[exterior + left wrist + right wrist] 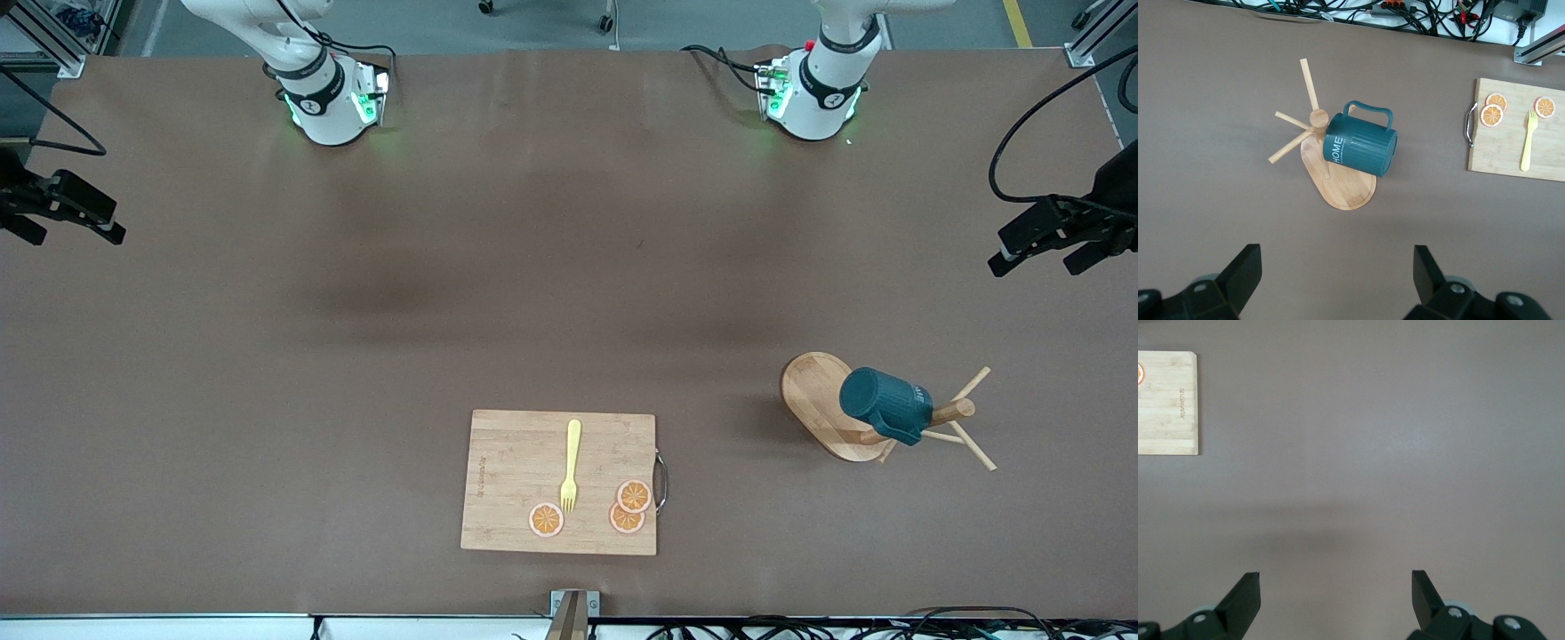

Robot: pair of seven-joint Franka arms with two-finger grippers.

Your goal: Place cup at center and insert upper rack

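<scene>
The dark teal cup (886, 404) hangs by its handle on a peg of the light wooden upper rack (822, 400), which stands on the table toward the left arm's end. In the left wrist view the cup (1361, 143) reads "HOME" and covers part of the rack's oval base (1341, 190). My left gripper (1337, 267) is open and empty, high over bare table beside the rack. My right gripper (1336, 590) is open and empty, high over bare table. Both grippers show in the front view.
A rectangular wooden cutting board (507, 480) lies near the front camera's edge of the table, carrying a yellow fork (571, 462) and three orange slices (633, 495). It also shows in the left wrist view (1501, 143) and the right wrist view (1165, 407). My black grippers hang at both table ends.
</scene>
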